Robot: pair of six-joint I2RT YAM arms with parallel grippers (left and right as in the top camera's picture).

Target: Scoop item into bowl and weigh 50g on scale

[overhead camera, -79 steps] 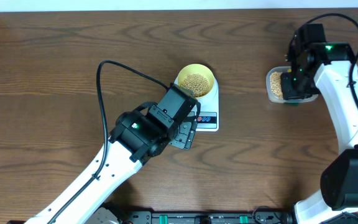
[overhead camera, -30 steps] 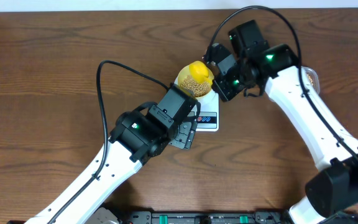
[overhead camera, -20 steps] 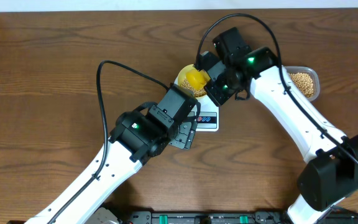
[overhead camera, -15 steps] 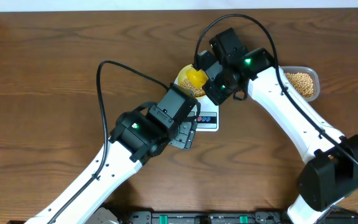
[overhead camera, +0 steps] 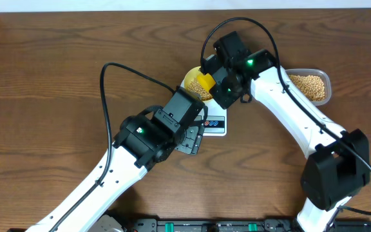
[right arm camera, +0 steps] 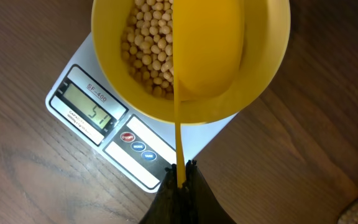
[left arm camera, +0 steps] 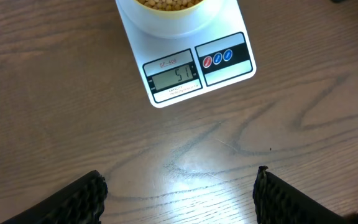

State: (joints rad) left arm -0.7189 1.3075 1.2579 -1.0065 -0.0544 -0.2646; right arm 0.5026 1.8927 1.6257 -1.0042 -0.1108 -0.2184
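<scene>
The beans (right arm camera: 145, 53) lie in the bowl (right arm camera: 266, 56), and the bowl sits on the scale (right arm camera: 132, 158) so the number can show how heavy they are (it looks like 51, just a bit over). The yellow scoop (right arm camera: 207, 50) hangs over the bowl, turned on its side, I think to let its beans drop in. The right fingers (right arm camera: 182, 186) pinch its thin handle. The left fingers (left arm camera: 82, 196) are spread wide and hold nothing, well above the tabletop (left arm camera: 303, 112) by the scale, maybe to watch the number. More beans wait in the tub (overhead camera: 308, 87).
</scene>
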